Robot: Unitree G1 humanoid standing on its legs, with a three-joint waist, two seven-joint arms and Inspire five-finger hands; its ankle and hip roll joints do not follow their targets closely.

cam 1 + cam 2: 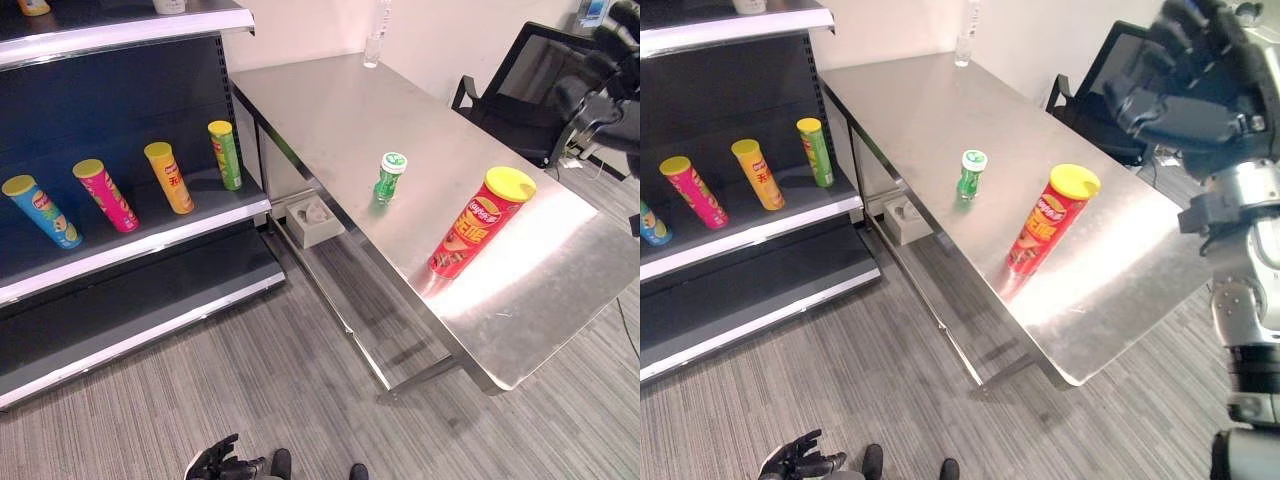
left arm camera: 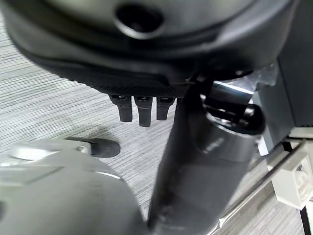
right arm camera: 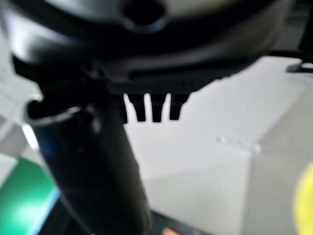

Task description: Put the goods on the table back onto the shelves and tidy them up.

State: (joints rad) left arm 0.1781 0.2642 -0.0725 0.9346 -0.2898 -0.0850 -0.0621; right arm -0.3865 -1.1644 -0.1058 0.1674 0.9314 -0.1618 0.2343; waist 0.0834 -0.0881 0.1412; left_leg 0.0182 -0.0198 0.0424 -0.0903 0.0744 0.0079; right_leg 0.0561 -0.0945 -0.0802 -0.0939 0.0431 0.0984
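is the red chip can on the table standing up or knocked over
Upright: the red chip can stands on its base on the steel table, yellow lid on top.

A black mesh office chair (image 1: 540, 90) stands beyond the far side of the table. A clear plastic bottle (image 1: 375, 40) stands by the wall. A grey box (image 1: 314, 220) sits on the striped carpet (image 1: 260, 370).

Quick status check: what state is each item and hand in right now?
Red can: upright on table, yellow lid on.
Green bottle: upright on table, capped.
Four shelf cans: standing on the shelf, lidded.
Left hand: low, fingers relaxed, holding nothing.
Right hand: raised, holding nothing.
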